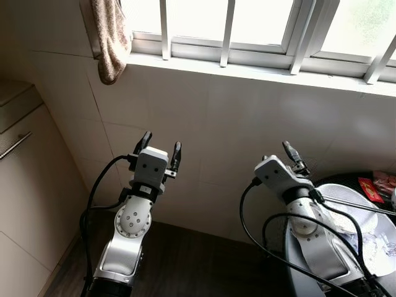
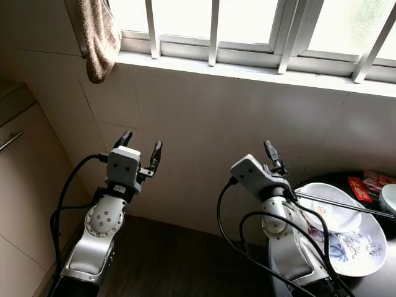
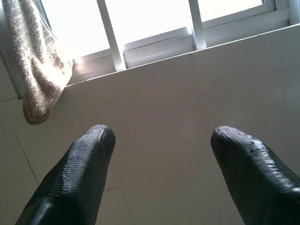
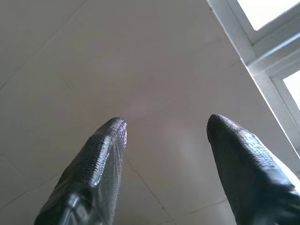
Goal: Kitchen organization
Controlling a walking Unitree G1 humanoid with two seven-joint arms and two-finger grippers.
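Left pincer (image 1: 160, 148) is raised with fingers spread, empty, below the hanging towel (image 1: 111, 37). Right pincer (image 4: 164, 129), also spread and empty, faces the tiled wall (image 1: 247, 124). White bowls (image 2: 346, 235) sit rightmost on the dark counter (image 2: 371, 281).

Overexposed window (image 1: 260, 18) backlight, dim tiled wall (image 1: 247, 136), sharp focus

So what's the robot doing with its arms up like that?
Nothing is being held right now. The left gripper and the right gripper are both raised toward the tiled wall under the window, fingers open and empty. A brown towel hangs by the window. White bowls sit on a dark table beside the right arm, untouched.
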